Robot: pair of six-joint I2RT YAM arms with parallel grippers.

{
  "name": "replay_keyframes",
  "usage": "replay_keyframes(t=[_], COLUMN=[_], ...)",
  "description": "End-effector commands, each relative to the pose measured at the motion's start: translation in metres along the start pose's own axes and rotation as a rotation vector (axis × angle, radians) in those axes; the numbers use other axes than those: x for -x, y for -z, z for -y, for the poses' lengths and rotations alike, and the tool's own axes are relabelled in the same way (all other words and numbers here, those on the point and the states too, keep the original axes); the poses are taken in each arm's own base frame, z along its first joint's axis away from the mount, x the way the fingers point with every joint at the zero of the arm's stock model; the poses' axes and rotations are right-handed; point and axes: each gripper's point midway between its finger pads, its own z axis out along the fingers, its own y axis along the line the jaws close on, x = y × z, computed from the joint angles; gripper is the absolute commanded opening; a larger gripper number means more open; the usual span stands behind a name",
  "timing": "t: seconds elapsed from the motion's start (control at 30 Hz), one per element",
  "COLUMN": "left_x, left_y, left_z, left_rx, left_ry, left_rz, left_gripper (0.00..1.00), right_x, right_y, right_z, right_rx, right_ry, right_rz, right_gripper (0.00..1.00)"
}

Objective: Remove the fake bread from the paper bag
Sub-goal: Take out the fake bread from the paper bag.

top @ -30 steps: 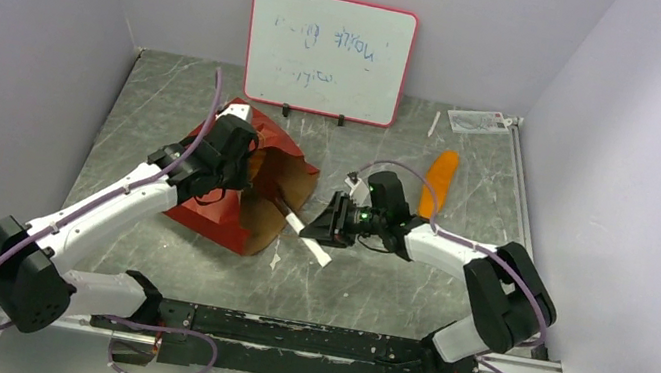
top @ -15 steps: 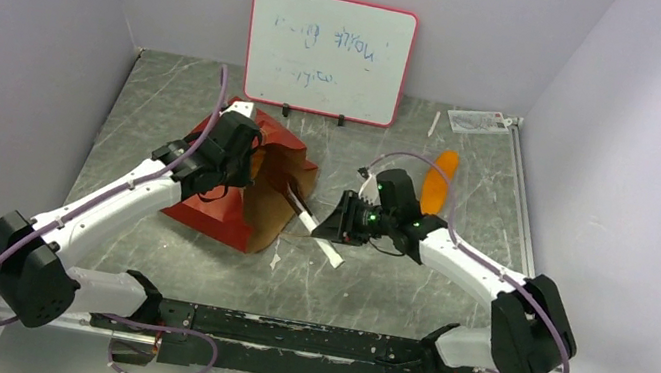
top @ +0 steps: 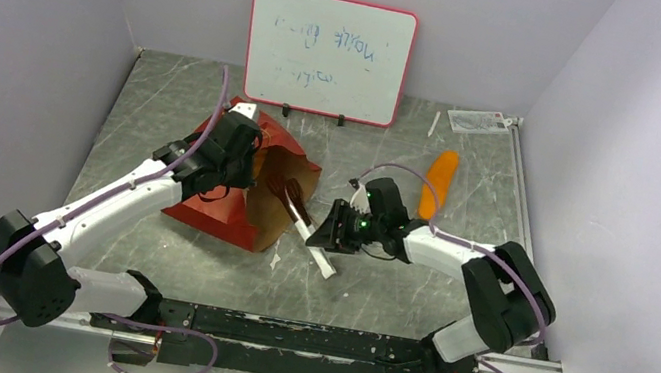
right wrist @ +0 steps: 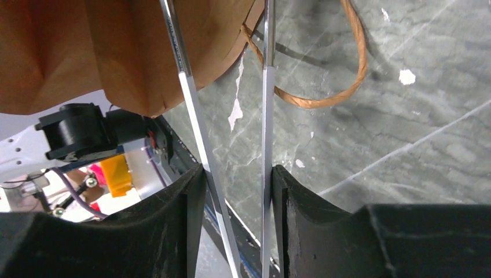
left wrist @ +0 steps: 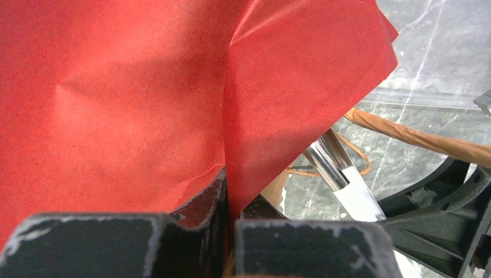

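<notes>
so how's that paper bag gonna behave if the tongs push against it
Likely floppy: the paper bag shows creases and a fold where the left end effector pinches it. Thin paper, probably light, so it may slide or cave in if the tongs push its wall. Its cord handle loops loosely.

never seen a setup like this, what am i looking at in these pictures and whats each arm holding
This is a robot with two arms bolted to a grey table. One picture looks down from above; the other two come from wrist cameras. The left tool is pinched shut on the red part of the paper bag, which lies on its side. The right tool grips thin tongs pointing into the bag's mouth. An orange loaf lies out on the table; a whiteboard stands at the back.
</notes>
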Motion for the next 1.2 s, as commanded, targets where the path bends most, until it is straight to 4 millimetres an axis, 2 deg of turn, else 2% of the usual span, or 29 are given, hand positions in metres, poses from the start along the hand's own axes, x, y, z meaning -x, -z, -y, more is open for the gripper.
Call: replay_keyframes(t=[0.0,0.33,0.37,0.43,0.5,0.53,0.77,0.9,1.17], left_x=[0.004,0.003,0.003,0.004,0.004,0.004,0.003,0.004,0.004], left_y=[0.001,0.001,0.001,0.002,0.002,0.001,0.000,0.000,0.003], left_z=[0.014,0.017,0.017,0.017,0.017,0.017,0.016,0.016,0.023], left_rx=[-0.068,-0.083,-0.082,-0.081,-0.080,-0.079,-0.073,-0.071,-0.119], left_ry=[0.004,0.009,0.008,0.007,0.006,0.007,0.006,-0.004,-0.037], left_rz=[0.016,0.014,0.015,0.017,0.018,0.018,0.017,0.019,0.016], left_gripper=[0.07,0.07,0.07,0.07,0.07,0.07,0.07,0.07,0.07], right_x=[0.015,0.008,0.008,0.008,0.009,0.009,0.011,0.006,-0.010], right_y=[-0.007,-0.022,-0.023,-0.023,-0.023,-0.022,-0.015,-0.010,-0.007], right_z=[0.006,0.017,0.018,0.018,0.016,0.016,0.003,-0.016,-0.059], right_rx=[-0.050,-0.111,-0.125,-0.147,-0.159,-0.164,-0.154,-0.075,0.179], right_ry=[0.062,0.083,0.095,0.118,0.131,0.135,0.158,0.129,0.007], right_rz=[0.048,0.031,0.032,0.032,0.035,0.038,0.048,0.030,-0.028], right_gripper=[0.46,0.46,0.43,0.29,0.07,0.00,0.00,0.00,0.24])
